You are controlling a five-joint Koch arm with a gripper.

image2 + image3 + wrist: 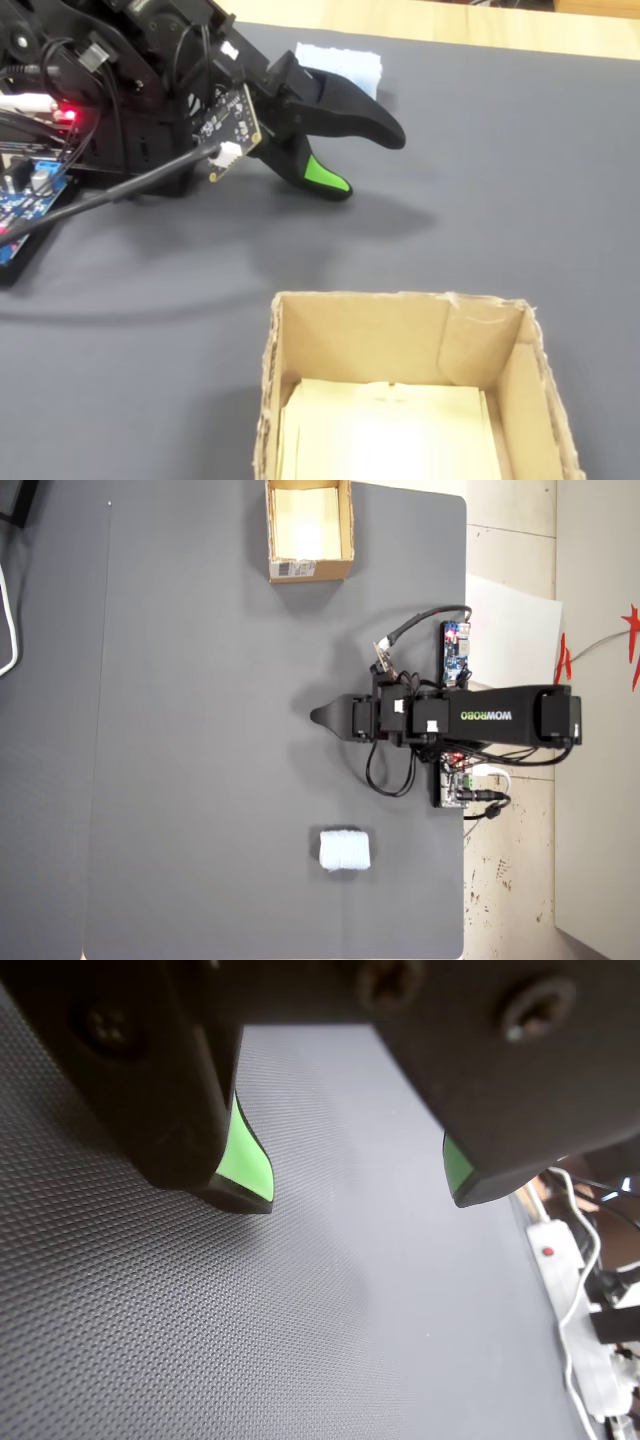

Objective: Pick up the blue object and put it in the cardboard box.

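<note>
One blue object point(345, 850) (flat) — long axis seemingly left-right overhead.

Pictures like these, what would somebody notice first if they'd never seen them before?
Probably the black gripper with bright green pads, open and empty just above the dark grey mat. In the overhead view, the cardboard box sits at the mat's top edge, and the pale blue object lies alone near the bottom, with the arm between them.
</note>
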